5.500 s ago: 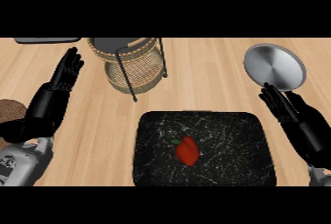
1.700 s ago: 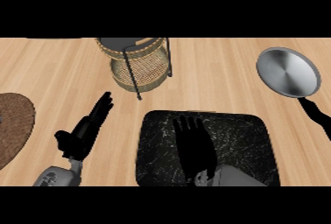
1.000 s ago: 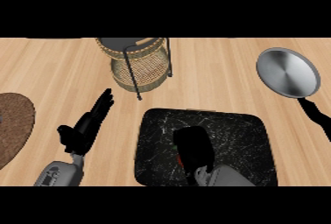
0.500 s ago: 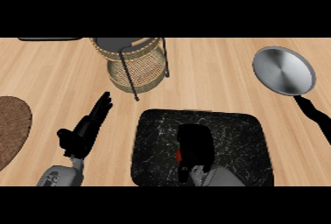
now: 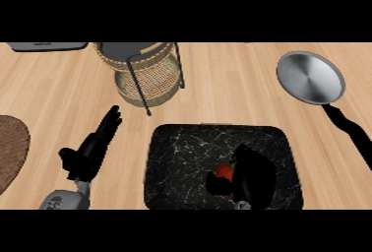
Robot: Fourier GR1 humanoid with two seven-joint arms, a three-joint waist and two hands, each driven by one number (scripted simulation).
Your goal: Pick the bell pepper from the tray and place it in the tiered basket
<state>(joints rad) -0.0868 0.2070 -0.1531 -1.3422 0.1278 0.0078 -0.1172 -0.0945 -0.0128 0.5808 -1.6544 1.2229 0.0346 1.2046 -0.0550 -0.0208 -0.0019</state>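
Head view, grasp step: right hand (image 5: 251, 174) fingers curled round red bell pepper (image 5: 224, 172), at centre-right of black tray (image 5: 174, 162). Next: lift, carry toward 11 o'clock to tiered basket (image 5: 145, 74); its dark frame legs may obstruct. Left hand (image 5: 91, 147), 9 o'clock, fingers straight, empty. Frying pan (image 5: 311, 78), 2 o'clock; brown mat (image 5: 11, 147), far left

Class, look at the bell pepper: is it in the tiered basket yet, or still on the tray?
Still on the tray. The red bell pepper shows beside the right hand, curled round it; the tiered basket stands apart.
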